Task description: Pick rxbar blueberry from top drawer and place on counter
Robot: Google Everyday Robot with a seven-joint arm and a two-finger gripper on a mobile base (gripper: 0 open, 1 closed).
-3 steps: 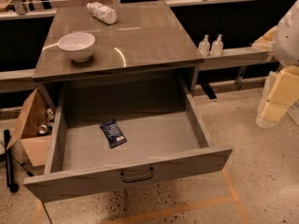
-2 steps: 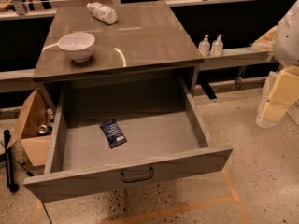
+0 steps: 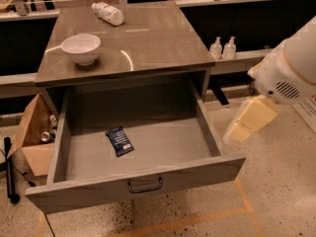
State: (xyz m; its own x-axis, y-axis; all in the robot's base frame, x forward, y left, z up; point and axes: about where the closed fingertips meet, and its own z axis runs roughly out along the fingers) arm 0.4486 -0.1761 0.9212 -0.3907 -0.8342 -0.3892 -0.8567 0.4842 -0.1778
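Note:
The rxbar blueberry point(image 3: 119, 141), a small dark navy wrapper, lies flat on the floor of the open top drawer point(image 3: 89, 190), left of its middle. The drawer is pulled fully out, with its dark handle point(image 3: 145, 185) on the front panel. The counter point(image 3: 153, 38) is the glossy grey-brown top above it. My gripper point(image 3: 247, 122), a cream part under the white arm housing point(image 3: 291, 70), hangs outside the drawer's right wall, above the floor and well right of the bar.
A white bowl point(image 3: 81, 48) and a white plastic bottle point(image 3: 107, 13) lying on its side sit on the counter's left and back. Two pump bottles point(image 3: 222, 48) stand on the ledge at right. An open cardboard box point(image 3: 32, 132) and a black pole point(image 3: 10, 172) are at left.
My arm and gripper have moved left and slightly down, closer to the drawer's right wall. The bar and drawer have not moved.

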